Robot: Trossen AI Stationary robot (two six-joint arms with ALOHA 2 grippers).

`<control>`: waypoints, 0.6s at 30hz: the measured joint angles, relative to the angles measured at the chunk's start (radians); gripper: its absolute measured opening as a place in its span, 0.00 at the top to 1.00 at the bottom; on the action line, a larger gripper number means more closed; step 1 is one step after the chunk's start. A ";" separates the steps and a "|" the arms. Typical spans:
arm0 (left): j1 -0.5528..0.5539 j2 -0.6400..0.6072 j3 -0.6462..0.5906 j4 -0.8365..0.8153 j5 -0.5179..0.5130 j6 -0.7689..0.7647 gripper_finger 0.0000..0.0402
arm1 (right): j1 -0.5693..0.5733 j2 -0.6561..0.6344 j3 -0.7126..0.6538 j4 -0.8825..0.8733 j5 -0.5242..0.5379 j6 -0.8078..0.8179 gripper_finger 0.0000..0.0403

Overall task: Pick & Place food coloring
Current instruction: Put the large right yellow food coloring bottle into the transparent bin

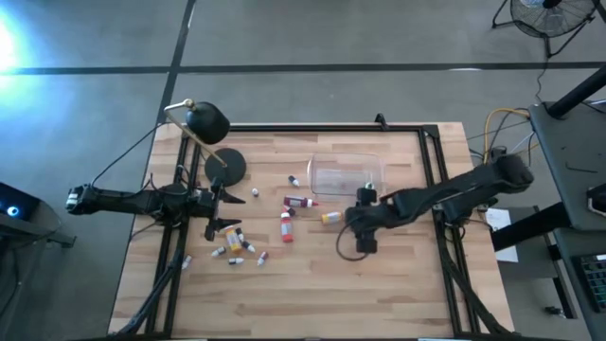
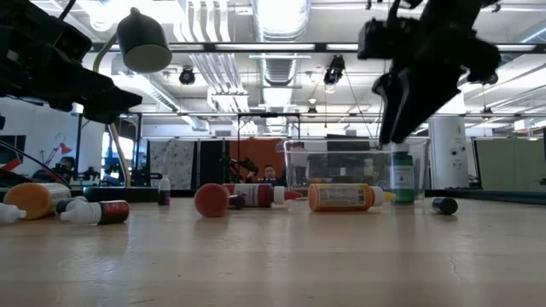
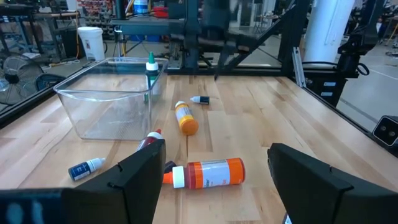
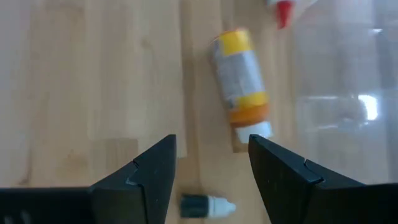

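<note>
Small food coloring bottles lie scattered on their sides on the wooden table (image 1: 398, 284): an orange one (image 3: 208, 173), a yellow-orange one (image 4: 241, 93), a red one (image 2: 217, 200) and a tiny dark one (image 4: 208, 205). A green-capped bottle (image 3: 151, 71) stands upright in the clear tub (image 1: 346, 175). My left gripper (image 1: 225, 213) is open and level, facing the orange bottle. My right gripper (image 1: 365, 242) is open and hangs above the table, pointing down, between the yellow-orange and the tiny dark bottle (image 2: 444, 205).
A black desk lamp (image 1: 208, 123) stands on its round base (image 1: 225, 166) just beyond my left gripper. More tiny bottles (image 1: 235, 248) lie near the left gripper. Black frame rails (image 1: 440, 180) run along the table's sides. The near third of the table is bare wood.
</note>
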 joint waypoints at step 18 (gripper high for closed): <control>0.000 0.000 0.000 -0.001 0.000 0.000 0.36 | -0.023 0.185 0.006 0.056 0.184 -0.042 0.52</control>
